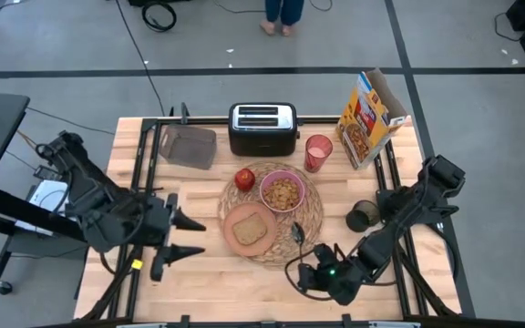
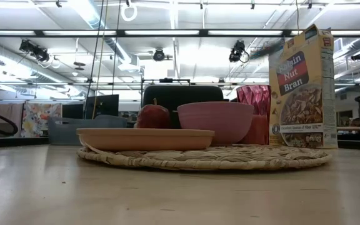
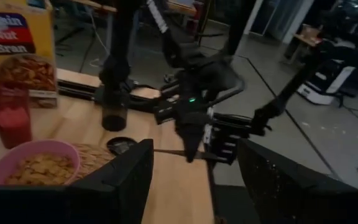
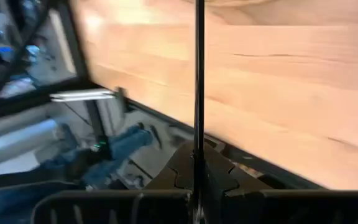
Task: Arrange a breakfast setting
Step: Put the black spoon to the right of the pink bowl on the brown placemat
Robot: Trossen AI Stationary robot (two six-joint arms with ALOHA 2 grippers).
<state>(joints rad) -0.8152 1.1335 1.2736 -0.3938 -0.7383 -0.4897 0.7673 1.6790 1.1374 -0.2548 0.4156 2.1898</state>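
A round straw placemat (image 1: 276,211) lies mid-table. It carries a pink bowl (image 1: 283,191) of cereal, a salmon plate (image 1: 251,228) with a toast slice (image 1: 251,229), and a red apple (image 1: 244,179). A pinkish-red cup (image 1: 318,152) stands behind the mat. My right gripper (image 1: 310,269), near the table's front edge right of the mat, is shut on a metal spoon (image 1: 299,239). My left gripper (image 1: 186,237) hovers open left of the mat, holding nothing. Neither gripper shows in the low view. My right gripper pinches the spoon's handle (image 4: 198,134) at its free end between its two fingers. The fingers slant down from the table's near right, lying across the handle. The handle runs off to the side of them, toward the far side of the table, and the spoon's bowl (image 3: 122,145) is held well above the mat's near right part.
A black-and-silver toaster (image 1: 262,128) and a yellow cereal box (image 1: 372,117) stand along the far edge. A grey tray (image 1: 188,146) lies at the far left, and a dark cup (image 1: 363,216) stands right of the mat. Bare wood shows along the near edge (image 1: 235,278).
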